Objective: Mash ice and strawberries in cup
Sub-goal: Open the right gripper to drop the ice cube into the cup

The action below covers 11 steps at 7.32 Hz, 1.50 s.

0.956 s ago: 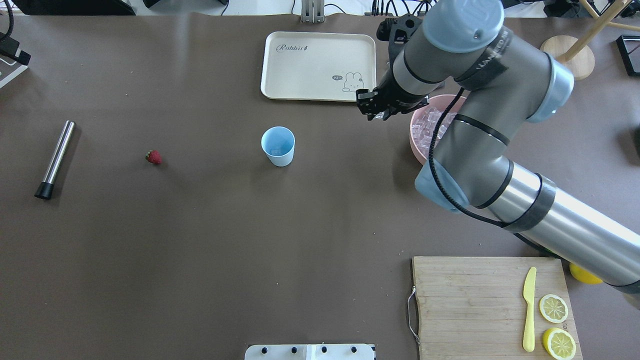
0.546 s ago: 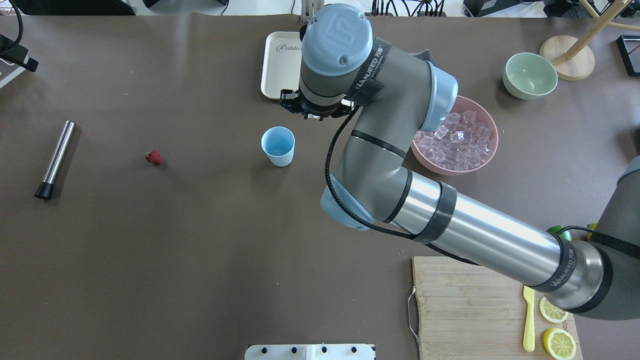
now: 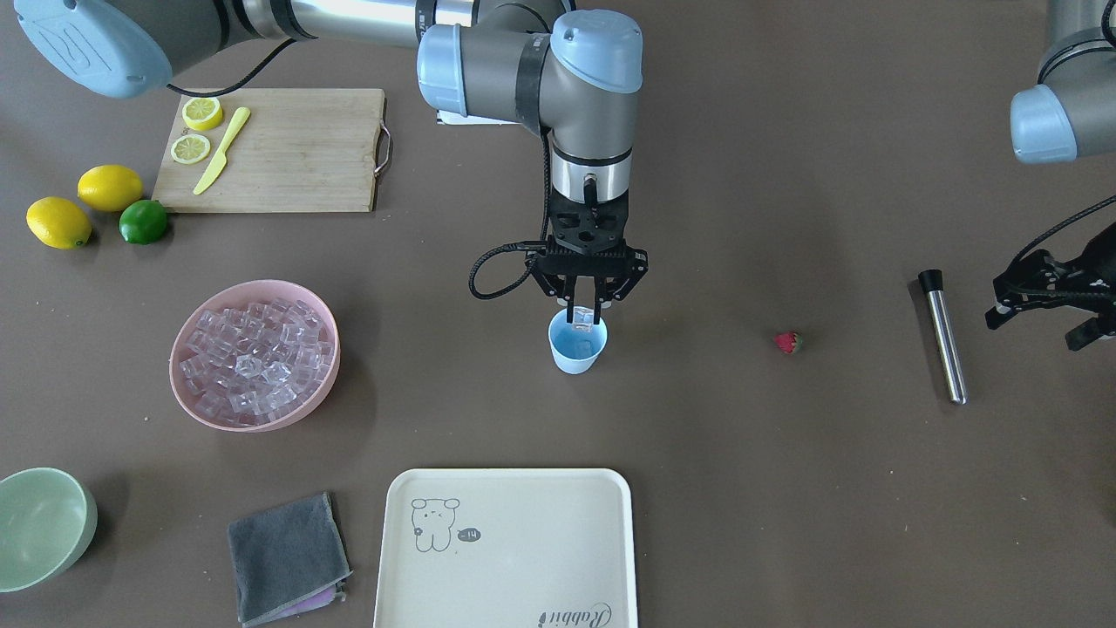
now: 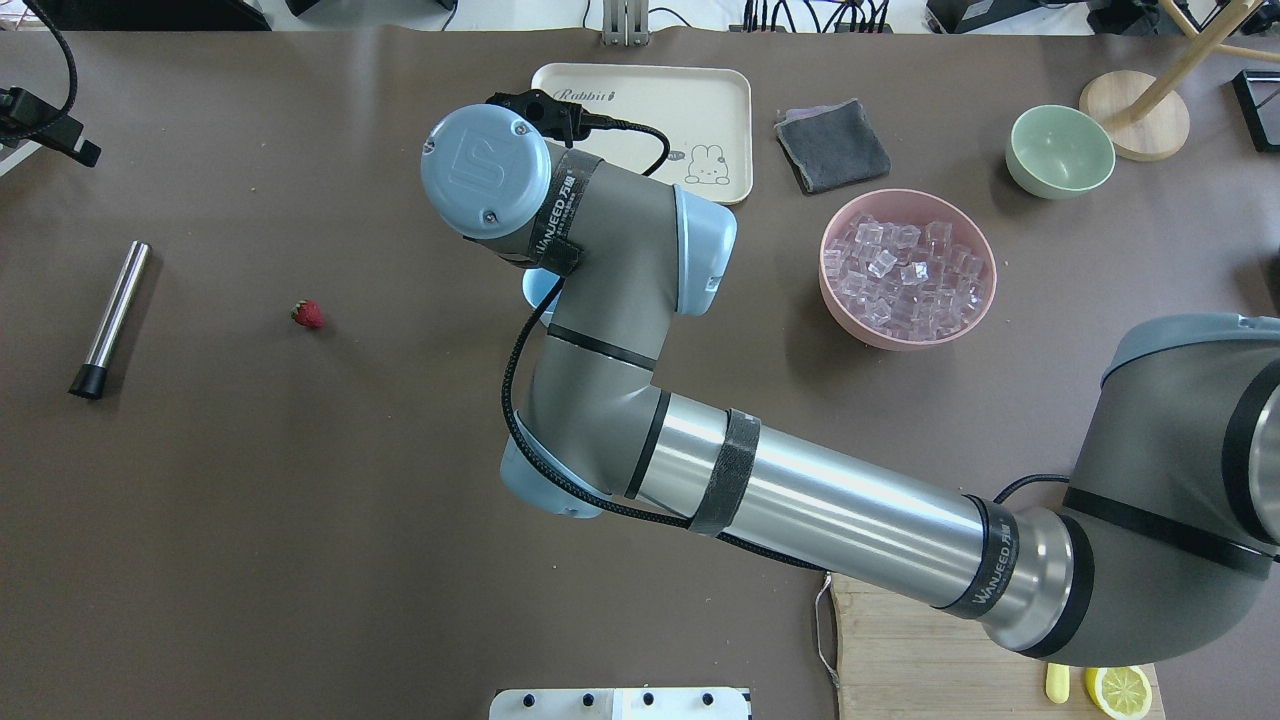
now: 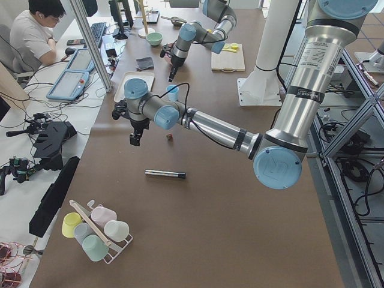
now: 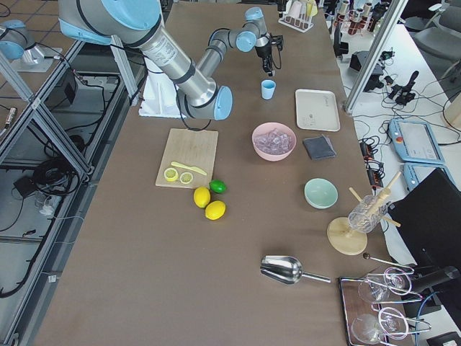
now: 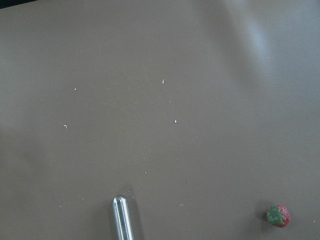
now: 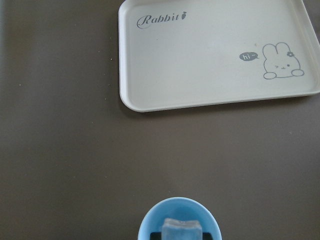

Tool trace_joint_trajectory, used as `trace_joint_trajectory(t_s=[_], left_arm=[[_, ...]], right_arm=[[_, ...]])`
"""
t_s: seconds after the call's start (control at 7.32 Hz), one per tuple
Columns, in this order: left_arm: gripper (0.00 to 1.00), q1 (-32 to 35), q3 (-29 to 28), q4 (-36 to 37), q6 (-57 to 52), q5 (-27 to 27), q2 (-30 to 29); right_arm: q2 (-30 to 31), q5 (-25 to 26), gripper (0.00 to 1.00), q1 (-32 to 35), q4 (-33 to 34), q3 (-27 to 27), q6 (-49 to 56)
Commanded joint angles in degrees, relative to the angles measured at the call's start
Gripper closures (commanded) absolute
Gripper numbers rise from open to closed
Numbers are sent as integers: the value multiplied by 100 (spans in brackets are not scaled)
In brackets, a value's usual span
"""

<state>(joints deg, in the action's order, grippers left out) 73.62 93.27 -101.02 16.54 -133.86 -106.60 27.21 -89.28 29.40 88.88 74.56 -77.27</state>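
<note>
Ice cube (image 3: 582, 317) pinched in right hand (image 3: 582, 322), directly above cup (image 3: 576, 351).

- We see a cream rectangular plastic tray (image 3: 523, 541) beside a folded grey cloth (image 3: 286, 556).
- We note a wooden cutting board (image 3: 296, 148) bearing a yellow plastic knife (image 3: 220, 150).

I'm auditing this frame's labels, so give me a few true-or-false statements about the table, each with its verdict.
1. The right end effector holds an ice cube over the cup. True.
2. The strawberry is in the cup. False: it lies on the table, between the cup and the metal rod.
3. The pink bowl holds ice. True.
4. The grey cloth lies on the tray. False: it lies beside it.
</note>
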Motion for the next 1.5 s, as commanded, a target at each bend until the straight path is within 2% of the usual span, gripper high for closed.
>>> trace_joint_trajectory(t_s=[0.0,0.96,1.09,1.23,1.37], left_arm=[[2,-5,-1,-15,15,0,-9],[2,21,87,-6,33,-9,8],[2,21,78,-6,24,-9,-1],[2,21,78,-6,33,-9,-1],[2,21,95,-6,33,-9,-1]], right_arm=[[56,121,100,31,-431,-274,115],[276,86,98,-215,-459,-196,36],[303,103,41,-215,-459,-196,45],[355,130,14,-198,-459,-205,97],[338,139,6,-163,-459,-196,107]])
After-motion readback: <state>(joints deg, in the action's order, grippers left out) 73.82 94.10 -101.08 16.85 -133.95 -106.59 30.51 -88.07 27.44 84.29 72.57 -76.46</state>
